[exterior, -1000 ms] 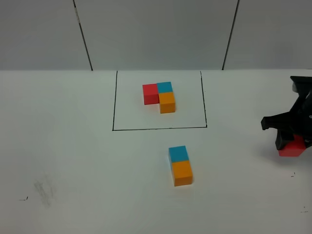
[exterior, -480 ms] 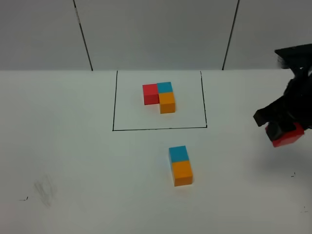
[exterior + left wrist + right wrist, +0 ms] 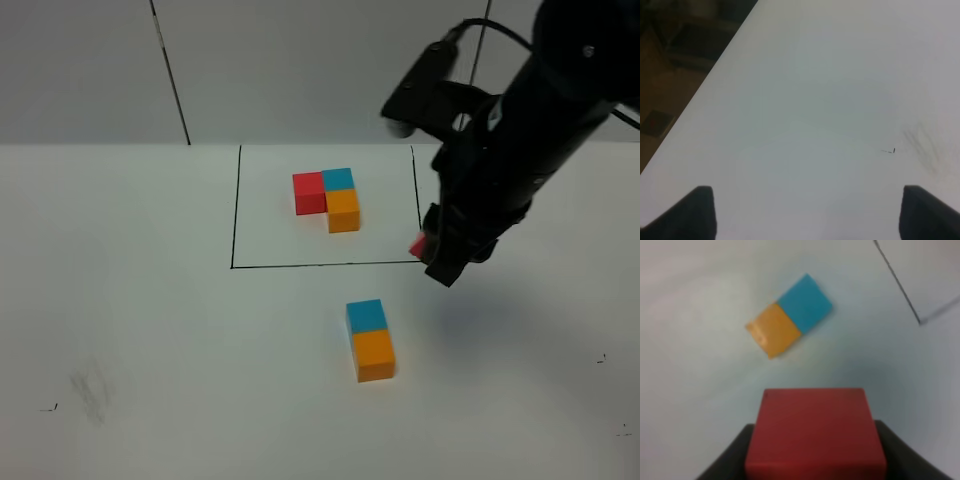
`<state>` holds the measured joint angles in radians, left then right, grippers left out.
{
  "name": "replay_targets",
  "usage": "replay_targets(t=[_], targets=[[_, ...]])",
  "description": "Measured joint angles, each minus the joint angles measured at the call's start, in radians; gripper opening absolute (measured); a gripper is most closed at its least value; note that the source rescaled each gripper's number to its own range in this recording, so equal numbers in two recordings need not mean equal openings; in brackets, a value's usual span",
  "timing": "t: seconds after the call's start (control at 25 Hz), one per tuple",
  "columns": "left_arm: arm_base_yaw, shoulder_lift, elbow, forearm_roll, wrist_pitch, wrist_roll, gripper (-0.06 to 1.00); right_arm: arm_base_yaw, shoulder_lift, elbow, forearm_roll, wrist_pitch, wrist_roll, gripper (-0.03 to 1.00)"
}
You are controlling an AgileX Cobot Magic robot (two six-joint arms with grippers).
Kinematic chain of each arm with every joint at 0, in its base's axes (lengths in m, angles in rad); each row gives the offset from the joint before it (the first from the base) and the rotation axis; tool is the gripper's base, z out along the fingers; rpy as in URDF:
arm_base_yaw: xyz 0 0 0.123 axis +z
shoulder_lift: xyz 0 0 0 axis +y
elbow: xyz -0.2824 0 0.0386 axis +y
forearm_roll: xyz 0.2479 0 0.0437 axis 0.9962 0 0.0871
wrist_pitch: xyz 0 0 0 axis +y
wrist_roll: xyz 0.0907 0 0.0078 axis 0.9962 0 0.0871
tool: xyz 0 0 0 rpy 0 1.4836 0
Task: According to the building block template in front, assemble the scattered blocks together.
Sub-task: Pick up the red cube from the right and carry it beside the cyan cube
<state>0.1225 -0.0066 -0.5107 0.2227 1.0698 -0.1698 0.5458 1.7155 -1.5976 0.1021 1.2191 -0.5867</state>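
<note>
Above the joined blue and orange cubes, right gripper clamping matte red cube.

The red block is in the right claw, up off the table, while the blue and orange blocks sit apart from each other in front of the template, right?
Not quite. The blue block and orange block touch, side by side, as the exterior high view shows. The rest holds: the right claw carries the red block above the table, and the pair lies before the template.
</note>
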Motion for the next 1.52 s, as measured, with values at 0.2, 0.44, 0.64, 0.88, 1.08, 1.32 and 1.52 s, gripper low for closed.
replay_targets(t=[0.2,0.44,0.64,0.88,1.08,1.32,1.52], targets=[[0.000,0.000,0.000,0.000,0.000,0.000,0.84,0.066,0.088,-0.086,0.022,0.000,-0.179,0.00],[0.000,0.000,0.000,0.000,0.000,0.000,0.84,0.089,0.167,-0.112,-0.002,0.000,-0.270,0.00],[0.000,0.000,0.000,0.000,0.000,0.000,0.84,0.130,0.179,-0.112,-0.102,0.000,-0.307,0.00],[0.000,0.000,0.000,0.000,0.000,0.000,0.84,0.182,0.208,-0.123,-0.214,0.001,-0.394,0.00],[0.000,0.000,0.000,0.000,0.000,0.000,0.84,0.185,0.297,-0.213,-0.215,0.004,-0.502,0.00],[0.000,0.000,0.000,0.000,0.000,0.000,0.84,0.185,0.391,-0.331,-0.161,0.000,-0.537,0.00],[0.000,0.000,0.000,0.000,0.000,0.000,0.84,0.185,0.429,-0.343,-0.149,0.001,-0.540,0.00]])
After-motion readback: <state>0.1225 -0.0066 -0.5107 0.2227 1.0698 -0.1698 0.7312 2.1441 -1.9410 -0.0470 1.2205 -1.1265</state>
